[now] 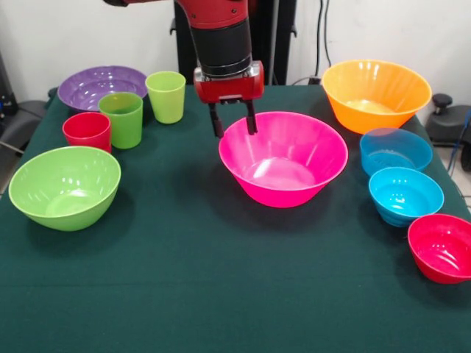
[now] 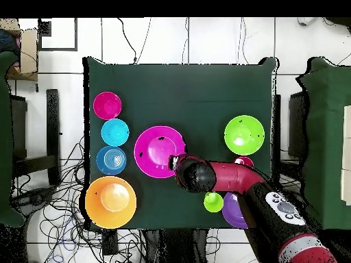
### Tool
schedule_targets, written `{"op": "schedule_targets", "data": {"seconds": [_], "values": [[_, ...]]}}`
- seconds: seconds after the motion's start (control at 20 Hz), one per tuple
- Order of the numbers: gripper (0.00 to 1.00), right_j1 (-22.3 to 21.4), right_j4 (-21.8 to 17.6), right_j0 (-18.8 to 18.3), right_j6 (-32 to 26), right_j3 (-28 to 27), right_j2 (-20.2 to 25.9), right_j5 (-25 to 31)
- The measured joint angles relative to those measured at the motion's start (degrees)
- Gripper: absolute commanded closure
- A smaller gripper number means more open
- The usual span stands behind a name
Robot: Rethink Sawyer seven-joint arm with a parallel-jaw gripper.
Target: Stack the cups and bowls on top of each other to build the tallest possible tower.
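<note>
My gripper (image 1: 234,123) hangs open and empty at the far rim of the large pink bowl (image 1: 283,158), its jaws either side of the rim. In the overhead view the gripper (image 2: 173,163) is at the pink bowl's (image 2: 154,147) edge. At the left stand the red cup (image 1: 87,131), green cup (image 1: 122,119) and lime cup (image 1: 166,95), all upright. Behind them is the purple bowl (image 1: 96,84); in front is the lime-green bowl (image 1: 65,185). At the right are the orange bowl (image 1: 375,94), translucent blue bowl (image 1: 395,151), turquoise bowl (image 1: 405,195) and small red bowl (image 1: 441,246). Nothing is stacked.
The dark green table (image 1: 221,294) has its broad bare part in front of the bowls. My arm (image 2: 233,179) covers the green cup and part of the purple bowl (image 2: 232,209) from above. Cables lie on the floor (image 2: 62,226) round the table.
</note>
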Motion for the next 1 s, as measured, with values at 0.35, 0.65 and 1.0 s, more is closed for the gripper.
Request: {"op": "schedule_targets", "data": {"seconds": [0.35,0.65,1.0], "values": [[0.0,0.29,0.01,-0.01,0.0,-0.02,-0.83,-0.05],[0.0,1.13,0.01,-0.03,0.0,-0.03,-1.94,-0.13],[0.0,3.1,-0.5,-0.21,0.0,-0.06,-2.53,-1.29]]}}
